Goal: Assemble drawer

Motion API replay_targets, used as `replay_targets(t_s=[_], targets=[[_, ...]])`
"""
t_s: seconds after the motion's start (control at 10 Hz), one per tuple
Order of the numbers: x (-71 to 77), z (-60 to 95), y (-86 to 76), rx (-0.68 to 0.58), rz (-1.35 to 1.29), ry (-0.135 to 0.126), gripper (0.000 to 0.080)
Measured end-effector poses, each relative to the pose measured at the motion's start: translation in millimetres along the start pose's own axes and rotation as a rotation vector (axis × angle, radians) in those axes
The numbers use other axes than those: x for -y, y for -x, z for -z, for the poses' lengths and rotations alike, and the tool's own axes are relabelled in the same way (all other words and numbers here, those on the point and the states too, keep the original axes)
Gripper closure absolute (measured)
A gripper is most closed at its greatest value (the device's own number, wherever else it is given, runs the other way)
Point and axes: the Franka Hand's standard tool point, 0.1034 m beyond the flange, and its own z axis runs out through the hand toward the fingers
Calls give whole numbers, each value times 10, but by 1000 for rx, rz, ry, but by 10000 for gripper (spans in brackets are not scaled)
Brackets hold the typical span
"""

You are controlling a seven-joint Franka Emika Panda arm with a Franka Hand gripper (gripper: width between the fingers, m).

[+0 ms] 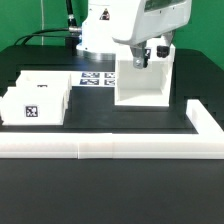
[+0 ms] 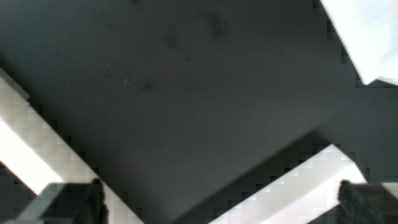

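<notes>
The drawer's tall white housing (image 1: 140, 80) stands right of the middle of the black table, its open side towards the exterior camera. Two white tagged trays (image 1: 35, 100) sit together at the exterior view's left. My gripper (image 1: 147, 55) hangs by the housing's top edge, touching nothing that I can see. In the wrist view the gripper (image 2: 214, 208) is open; its dark fingers (image 2: 64, 204) stand wide apart with only black table and a white band (image 2: 302, 180) between them. A white corner (image 2: 370, 40) shows at one edge; I cannot tell which part it is.
The long low white L-shaped barrier (image 1: 110, 148) runs along the front and turns up the exterior view's right side (image 1: 205, 118). The marker board (image 1: 97, 78) lies flat behind the trays, next to the robot's base (image 1: 100, 35). Cables run at the back left.
</notes>
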Motion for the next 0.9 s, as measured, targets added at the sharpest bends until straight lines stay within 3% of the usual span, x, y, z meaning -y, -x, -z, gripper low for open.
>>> replay_targets(t_s=[0.6,0.7,0.9], targets=[[10,25,-2,-7,-28,7,150],[100,111,42,-31,-113,33,150],[432,212,173,-35,-302,39,150]])
